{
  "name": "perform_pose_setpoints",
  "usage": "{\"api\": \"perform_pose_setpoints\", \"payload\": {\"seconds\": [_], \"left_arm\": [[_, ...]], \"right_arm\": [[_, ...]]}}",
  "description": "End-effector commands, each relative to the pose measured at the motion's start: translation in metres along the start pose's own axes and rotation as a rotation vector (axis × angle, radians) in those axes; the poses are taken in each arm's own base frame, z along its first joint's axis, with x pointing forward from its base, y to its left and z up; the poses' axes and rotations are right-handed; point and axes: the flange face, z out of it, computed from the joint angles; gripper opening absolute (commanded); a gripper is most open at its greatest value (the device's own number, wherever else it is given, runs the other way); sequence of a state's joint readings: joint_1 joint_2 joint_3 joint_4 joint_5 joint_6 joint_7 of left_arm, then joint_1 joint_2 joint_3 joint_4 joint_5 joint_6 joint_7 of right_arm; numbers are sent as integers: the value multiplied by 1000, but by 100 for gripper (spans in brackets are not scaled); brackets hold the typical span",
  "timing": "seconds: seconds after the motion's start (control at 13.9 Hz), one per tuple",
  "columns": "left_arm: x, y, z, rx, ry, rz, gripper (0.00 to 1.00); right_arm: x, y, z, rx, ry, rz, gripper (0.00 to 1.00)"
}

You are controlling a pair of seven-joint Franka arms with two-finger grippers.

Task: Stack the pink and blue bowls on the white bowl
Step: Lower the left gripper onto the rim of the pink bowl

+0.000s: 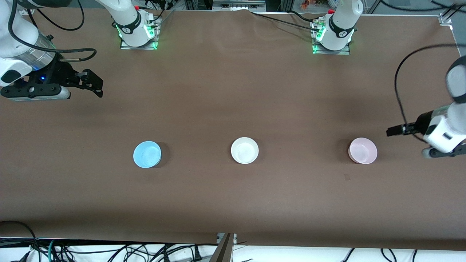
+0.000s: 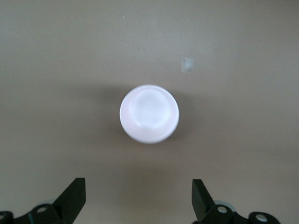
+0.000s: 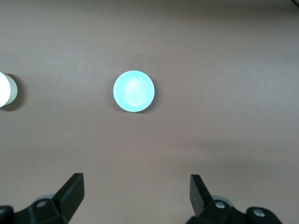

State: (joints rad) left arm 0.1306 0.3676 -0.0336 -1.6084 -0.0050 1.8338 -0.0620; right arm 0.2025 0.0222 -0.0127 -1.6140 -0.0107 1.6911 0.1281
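Note:
Three bowls stand upright in a row on the brown table (image 1: 233, 91). The blue bowl (image 1: 147, 154) is toward the right arm's end, the white bowl (image 1: 244, 150) is in the middle and the pink bowl (image 1: 362, 150) is toward the left arm's end. My left gripper (image 1: 392, 130) hangs open and empty over bare table beside the pink bowl, apart from it. Its wrist view shows the pink bowl (image 2: 149, 113) ahead of the open gripper (image 2: 138, 189). My right gripper (image 1: 97, 85) is open and empty over bare table at the right arm's end. Its wrist view shows the blue bowl (image 3: 134, 91) ahead of the open gripper (image 3: 137, 185) and the white bowl's edge (image 3: 5, 89).
A small pale mark (image 1: 346, 177) lies on the table near the pink bowl and also shows in the left wrist view (image 2: 187, 64). The arm bases (image 1: 138, 32) stand along the table's edge farthest from the front camera. Cables hang off the edge nearest it.

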Motion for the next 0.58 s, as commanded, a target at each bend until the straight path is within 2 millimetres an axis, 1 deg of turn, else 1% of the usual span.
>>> {"api": "perform_pose_setpoints", "payload": {"seconds": [0.0,0.07,0.36,0.5], "left_arm": [[8,-4,51,9,31,34,100],[13,-7,69,6,40,57,100],[19,-50,133,-47,102,95,100],[22,-58,152,-87,111,98,99]], "right_arm": [[-2,-1,-4,-13,13,-3,100],[-3,-3,-3,-12,10,-4,100],[-6,-7,-3,-6,-6,-3,100],[-6,-7,-3,-5,-7,-3,100]]}}
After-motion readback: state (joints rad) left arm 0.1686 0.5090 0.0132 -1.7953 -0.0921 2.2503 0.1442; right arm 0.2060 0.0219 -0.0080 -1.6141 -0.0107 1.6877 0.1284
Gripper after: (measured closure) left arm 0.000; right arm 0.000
